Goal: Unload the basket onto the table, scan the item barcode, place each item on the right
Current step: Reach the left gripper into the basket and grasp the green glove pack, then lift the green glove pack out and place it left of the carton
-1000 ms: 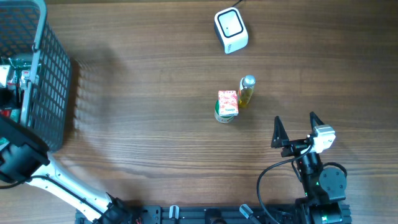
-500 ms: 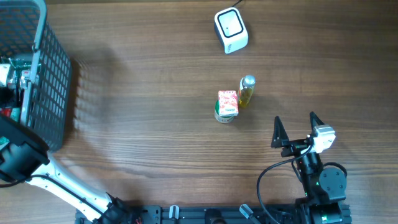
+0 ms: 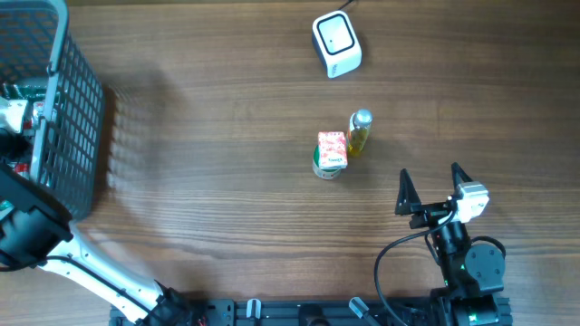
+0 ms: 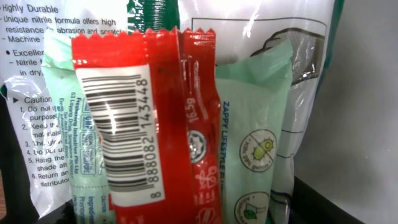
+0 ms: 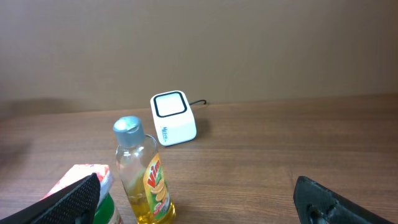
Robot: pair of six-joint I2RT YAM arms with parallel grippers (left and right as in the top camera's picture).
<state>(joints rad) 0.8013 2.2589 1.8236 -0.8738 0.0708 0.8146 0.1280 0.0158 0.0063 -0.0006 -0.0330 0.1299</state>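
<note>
- The left pincer (image 3: 16,116) is in the basket (image 3: 77,136); it is apart.
- Right in front of it stands a red packet (image 4: 146,124), barcode (image 4: 121,134) facing it. It looks light, soft and crinkly, so pinch a flat edge gently.
- The right pincer (image 3: 430,175) is wide apart and empty, scanner (image 3: 336,43) well ahead of it.

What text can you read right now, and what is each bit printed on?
"Highly Durable": white bag
"8 888082 143448" under the barcode, and "16.5g": red packet
"ZAPPY LIFESTYLE": green packet
"Vim": bottle
Print on the scanner: too small to read.
The white bag's finer print: only partly legible.
</note>
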